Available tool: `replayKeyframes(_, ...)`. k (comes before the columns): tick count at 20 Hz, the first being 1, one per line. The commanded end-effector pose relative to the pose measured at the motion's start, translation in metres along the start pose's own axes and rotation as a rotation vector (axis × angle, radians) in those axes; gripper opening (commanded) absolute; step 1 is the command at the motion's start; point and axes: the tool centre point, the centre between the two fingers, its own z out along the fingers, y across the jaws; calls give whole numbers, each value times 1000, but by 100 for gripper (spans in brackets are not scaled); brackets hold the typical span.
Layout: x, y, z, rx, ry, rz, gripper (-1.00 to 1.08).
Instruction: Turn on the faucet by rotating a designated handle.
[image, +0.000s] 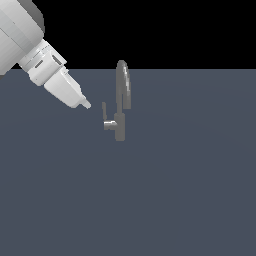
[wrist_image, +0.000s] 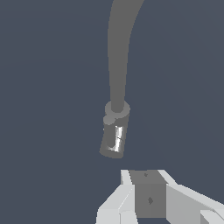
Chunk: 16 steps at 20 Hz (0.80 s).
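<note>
faucet (image: 120, 100) grey, tall arched spout; thin handle (image: 104, 112) upright on side stub; gripper (image: 86, 104) near, grip state unclear.

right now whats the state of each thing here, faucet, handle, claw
faucet: upright on the surface, untouched
handle: lever pointing up from its side stub, not yet contacted
claw: near the handle, on the exterior view's left of it, holding nothing; open or shut cannot be told

The exterior view faces the faucet (image: 120, 102) sidelong from afar; the wrist view looks down closely onto it.
</note>
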Motion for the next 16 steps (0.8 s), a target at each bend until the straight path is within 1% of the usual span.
replayKeyframes(1,1,-11,12,-15,22,39,-100)
replayKeyframes(9,14,-41,45,-56,94,157,-100)
replayKeyframes(16,25,-58,61,-77,136,224,-100)
